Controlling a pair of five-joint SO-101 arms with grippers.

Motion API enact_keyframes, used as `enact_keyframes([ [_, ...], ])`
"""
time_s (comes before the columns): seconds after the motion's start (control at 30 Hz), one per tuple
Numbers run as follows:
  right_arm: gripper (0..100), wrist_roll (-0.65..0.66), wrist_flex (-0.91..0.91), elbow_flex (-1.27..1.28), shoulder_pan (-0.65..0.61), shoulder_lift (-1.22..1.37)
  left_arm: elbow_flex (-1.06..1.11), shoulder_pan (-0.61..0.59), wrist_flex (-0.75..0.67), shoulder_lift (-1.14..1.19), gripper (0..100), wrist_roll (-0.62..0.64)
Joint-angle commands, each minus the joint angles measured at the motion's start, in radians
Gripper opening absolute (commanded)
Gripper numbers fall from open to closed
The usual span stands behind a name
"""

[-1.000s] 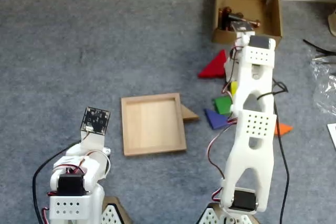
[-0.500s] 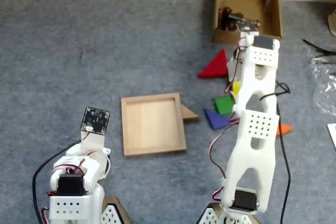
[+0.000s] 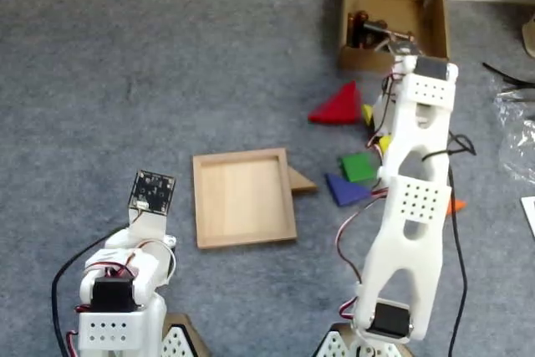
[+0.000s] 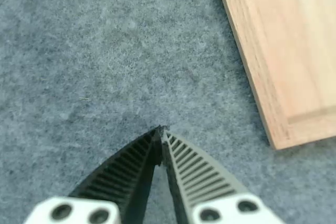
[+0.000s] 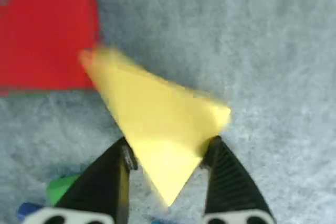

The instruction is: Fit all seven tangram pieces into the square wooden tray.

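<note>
Motion since a second ago: right pincer (image 5: 169, 145), clamped on one yellow triangle (image 5: 157, 124), swung toward 3 o'clock beside one red triangle (image 3: 337, 108); one green square (image 3: 359, 166), one blue piece (image 3: 344, 189), one orange piece (image 3: 456, 204) and one tan triangle (image 3: 300, 180) lie at 3 o'clock of the single wooden tray (image 3: 242, 155), left pincer (image 4: 160, 132) closed empty at 9.

Nothing here can be read.
The wooden tray (image 3: 244, 198) is bare grain; right of the tray, the red triangle (image 3: 338, 107) and yellow triangle (image 5: 157, 124) are plain colour, and the cardboard box (image 3: 358, 58) past them shows no legible print.
</note>
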Motion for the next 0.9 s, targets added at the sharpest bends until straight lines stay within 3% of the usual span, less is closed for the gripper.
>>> enact_keyframes([
  [0.0,0.5,0.005,0.013,-0.002,0.015,-0.012,0.021,0.010,0.005,0.002,1,0.009],
  [0.87,0.5,0.011,0.042,-0.002,0.018,-0.081,0.021,0.010,0.006,0.002,1,0.008],
])
